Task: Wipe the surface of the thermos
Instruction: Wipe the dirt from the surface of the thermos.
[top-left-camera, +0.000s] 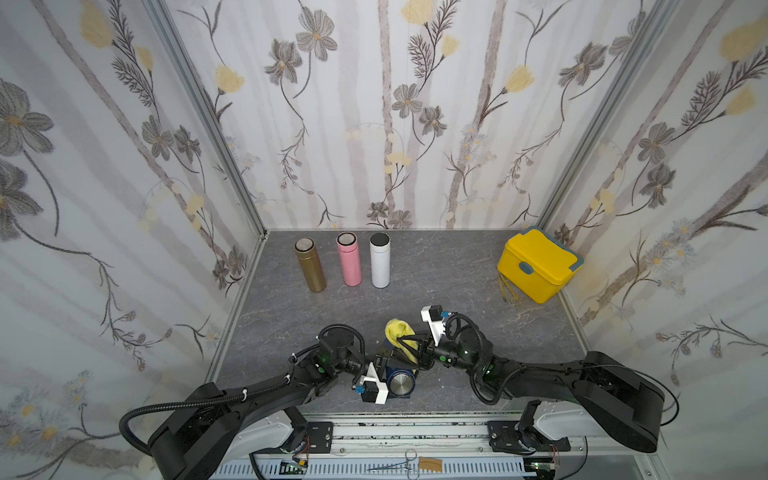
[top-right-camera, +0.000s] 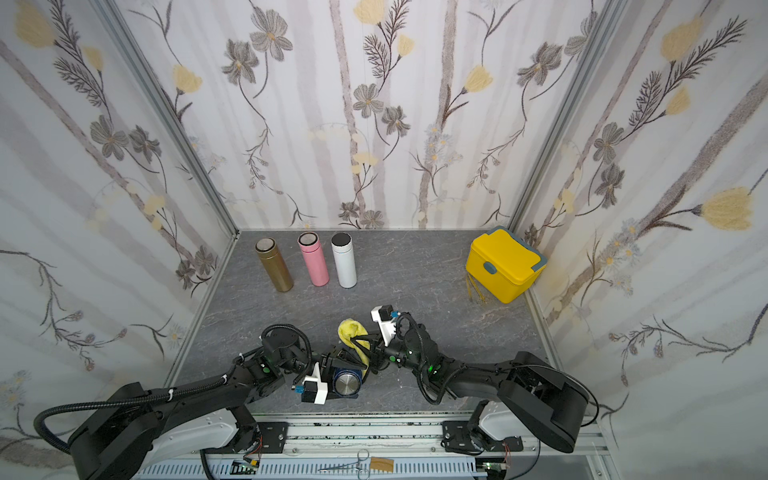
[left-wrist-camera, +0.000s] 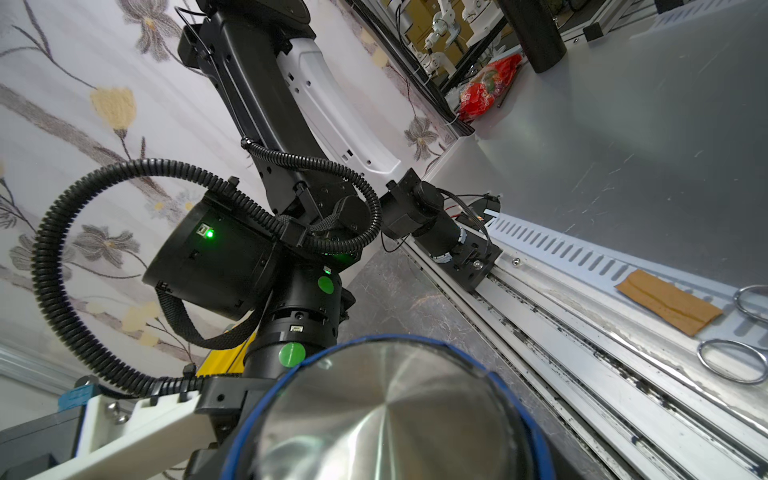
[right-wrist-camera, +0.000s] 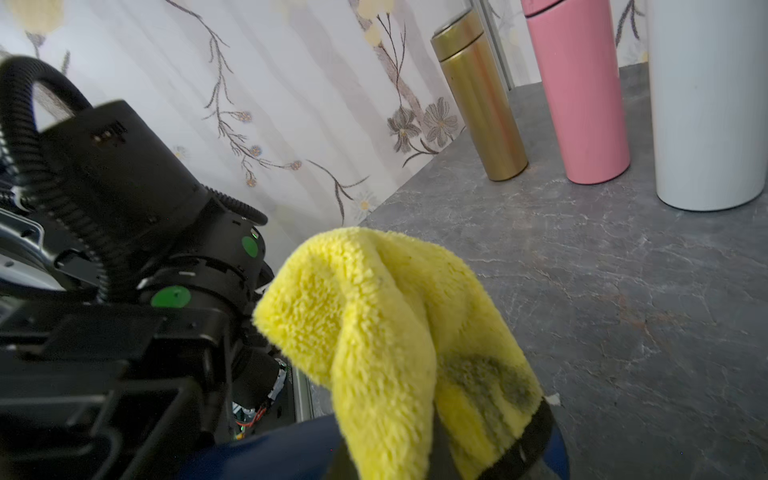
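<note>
Your blue thermos (top-left-camera: 400, 380) sits low in the frame, just below centre in both top views, lifted off the grey desk (top-left-camera: 457, 270) and tipped so its shiny steel base faces the camera. In a top view (top-right-camera: 345, 382) that base shows as a bright disc ringed in blue.

Your left claw (top-left-camera: 384, 361) comes in from the lower left and is clamped on the thermos body; the jaws are hidden behind the wrist camera mount, but the thermos hangs from it clear of the desk. In the left wrist view the steel base (left-wrist-camera: 386, 415) fills the lower middle of the frame, tight against the claw's mount.

Your right claw (top-left-camera: 409, 345) comes in from the lower right, pinched tight on the yellow cloth (top-left-camera: 400, 334). The cloth drapes over the far end of the thermos, just above the base disc in the picture. In the right wrist view the cloth (right-wrist-camera: 386, 332) hangs in the lower centre with a dark grey smudge on it, and the blue thermos wall (right-wrist-camera: 270, 453) shows below, touching the cloth.

Upper left of the desk: gold thermos (top-left-camera: 310, 266), pink thermos (top-left-camera: 349, 259) and white thermos (top-left-camera: 380, 261), upright in a row, well apart from both claws. Yellow box (top-left-camera: 538, 264) at the right edge of the desk.
</note>
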